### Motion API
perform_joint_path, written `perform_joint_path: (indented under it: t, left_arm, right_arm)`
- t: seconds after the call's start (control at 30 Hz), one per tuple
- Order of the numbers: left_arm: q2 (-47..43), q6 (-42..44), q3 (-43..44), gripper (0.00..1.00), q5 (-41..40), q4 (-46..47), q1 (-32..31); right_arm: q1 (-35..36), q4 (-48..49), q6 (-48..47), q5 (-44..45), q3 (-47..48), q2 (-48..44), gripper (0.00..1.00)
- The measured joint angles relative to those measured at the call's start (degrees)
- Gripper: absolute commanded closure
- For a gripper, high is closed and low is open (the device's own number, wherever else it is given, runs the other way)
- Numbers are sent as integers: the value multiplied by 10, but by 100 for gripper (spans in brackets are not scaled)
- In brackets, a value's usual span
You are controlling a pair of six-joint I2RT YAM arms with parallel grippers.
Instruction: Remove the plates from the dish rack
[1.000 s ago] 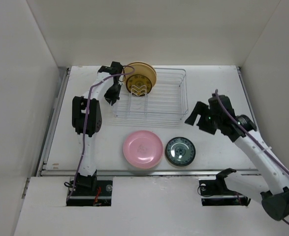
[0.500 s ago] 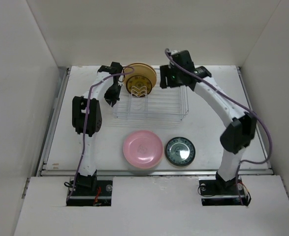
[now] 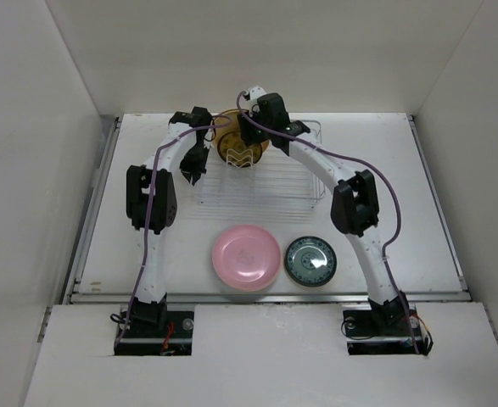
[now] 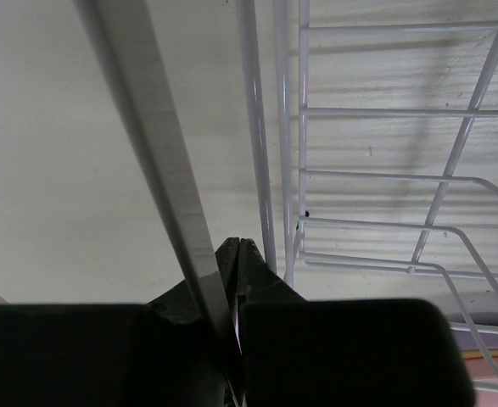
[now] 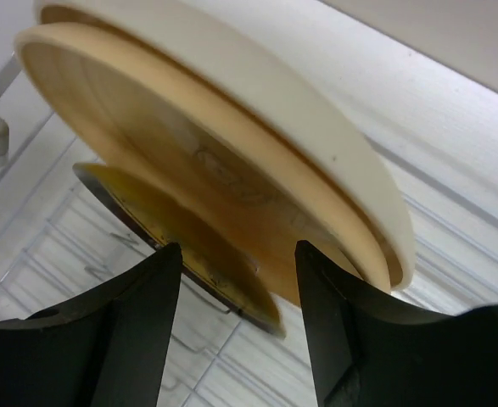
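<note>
The dish rack (image 3: 291, 174) stands at the back middle of the table. In its back left corner stand three plates on edge: a cream plate (image 5: 316, 127), a pale yellow plate (image 5: 189, 144) and a smaller amber-brown plate (image 5: 189, 242); they also show in the top view (image 3: 230, 146). My right gripper (image 5: 236, 280) is open, its jaws standing on either side of the rim of the amber plate; in the top view it (image 3: 249, 136) is over the plates. My left gripper (image 4: 236, 254) is shut on the rack's left rim wire (image 4: 159, 161), at the rack's left edge (image 3: 196, 161).
A pink plate (image 3: 246, 257) and a dark plate with a patterned centre (image 3: 310, 261) lie flat on the table in front of the rack. White walls enclose the table on three sides. The rest of the rack holds no plates.
My right arm has swung from the table's right side across the rack to the plates at its back left. The left arm and the plates have not moved.
</note>
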Motion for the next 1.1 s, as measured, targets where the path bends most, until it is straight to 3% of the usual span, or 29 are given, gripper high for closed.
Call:
perform_joint_path:
  t: [0.2,0.27,0.33,0.5,0.8,1.1]
  left_arm:
    - [6,0,8,100,1,-7,0]
    - [7,0,11,100,2,-10,0]
    - [8,-1,12,100,3,-12,0]
    - [19,-8,30,100,15,-28,3]
    - [24,-7,38,100,31,-50,1]
    - [26,-4,41,100,33,-73,-6]
  right_arm:
    - [7,39,0,20,7,16,47]
    - [9,40,-6,20,5,18,61]
    - [9,43,-23,18,-1,17,88]
    - [2,73,-47,-9,-51,-7,99]
    - [14,89,-94,27,-133,-67,100]
    - [29,98,-136,97,-238,-188,100]
